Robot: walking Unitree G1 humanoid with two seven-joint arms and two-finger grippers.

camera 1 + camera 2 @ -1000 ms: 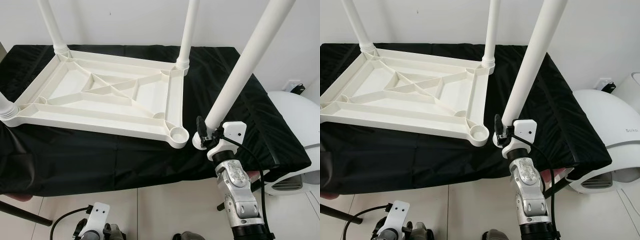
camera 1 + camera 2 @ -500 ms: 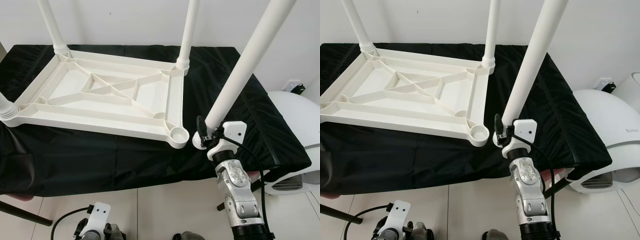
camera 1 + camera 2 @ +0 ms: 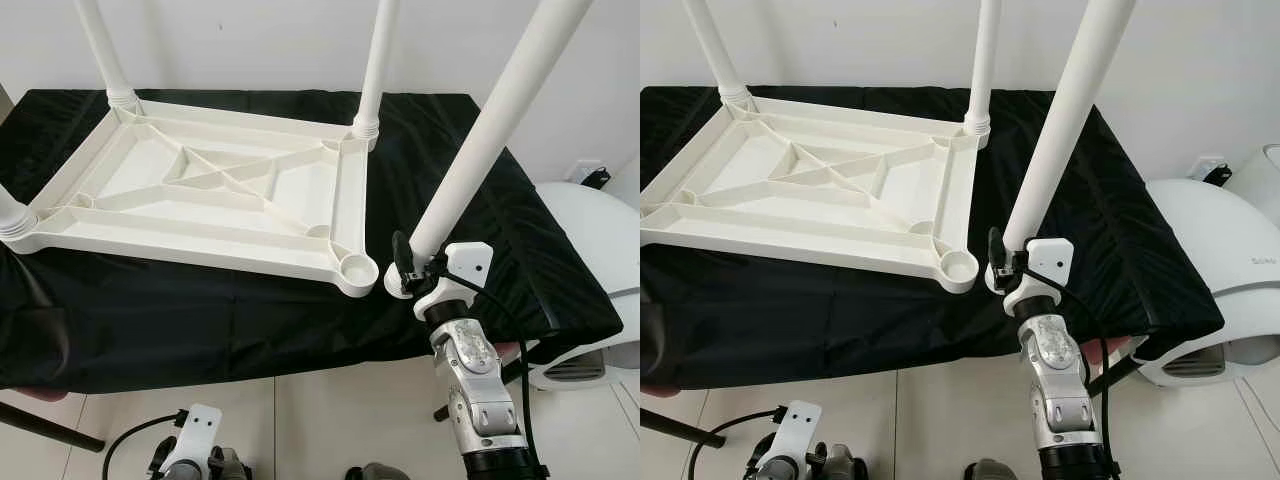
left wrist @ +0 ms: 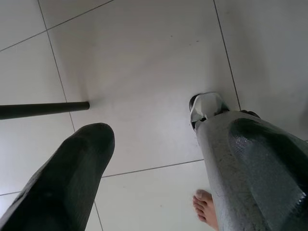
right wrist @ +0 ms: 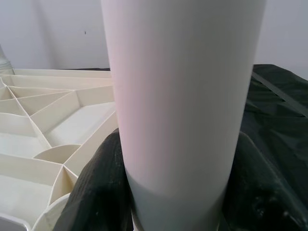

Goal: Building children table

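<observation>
A white plastic tabletop (image 3: 200, 195) lies upside down on a black-covered bench (image 3: 480, 200). Three white legs stand in its corners: back left (image 3: 105, 50), back right (image 3: 376, 70) and near left (image 3: 8, 212). The near right corner socket (image 3: 358, 268) is empty. My right gripper (image 3: 405, 272) is shut on the lower end of a fourth white leg (image 3: 490, 120), which tilts up to the right; its foot hangs just right of that socket. In the right wrist view the leg (image 5: 183, 96) sits between the black fingers (image 5: 96, 192). My left gripper (image 4: 154, 163) hangs open low over the floor.
A white rounded appliance (image 3: 590, 230) stands right of the bench. A dark leg of the bench stands on the tiled floor at the left. A person's bare foot (image 4: 207, 207) is on the tiles near my left gripper. A white wall runs behind the bench.
</observation>
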